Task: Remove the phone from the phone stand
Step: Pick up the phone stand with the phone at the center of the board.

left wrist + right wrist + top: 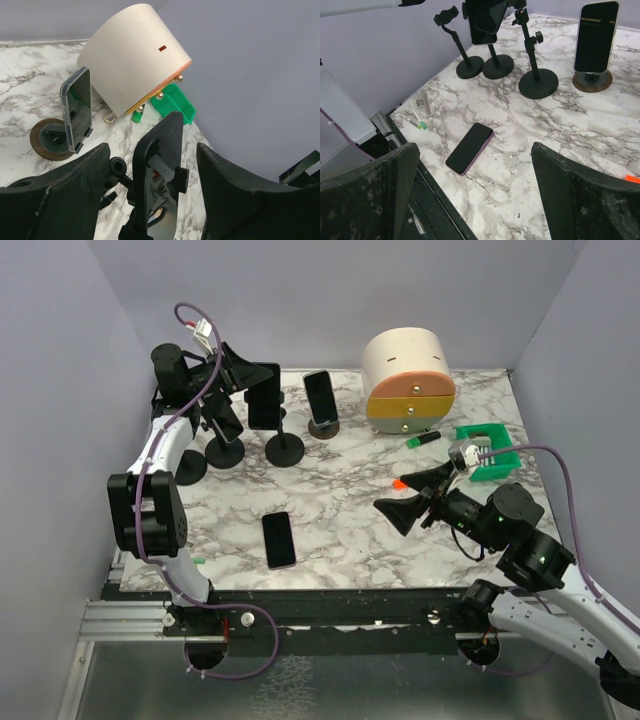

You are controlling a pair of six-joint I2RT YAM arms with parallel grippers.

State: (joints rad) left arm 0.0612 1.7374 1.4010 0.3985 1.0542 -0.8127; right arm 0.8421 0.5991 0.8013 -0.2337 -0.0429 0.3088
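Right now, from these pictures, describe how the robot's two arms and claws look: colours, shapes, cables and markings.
The left arm and right arm have white links joined by black joint housings. A lilac cable loops along each. The left claw and right claw each have two broad black wedge-shaped fingers, scuffed with pale specks.

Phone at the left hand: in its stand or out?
In. The phone sits in the stand's clamp; the open left hand straddles it, with gaps on both sides.
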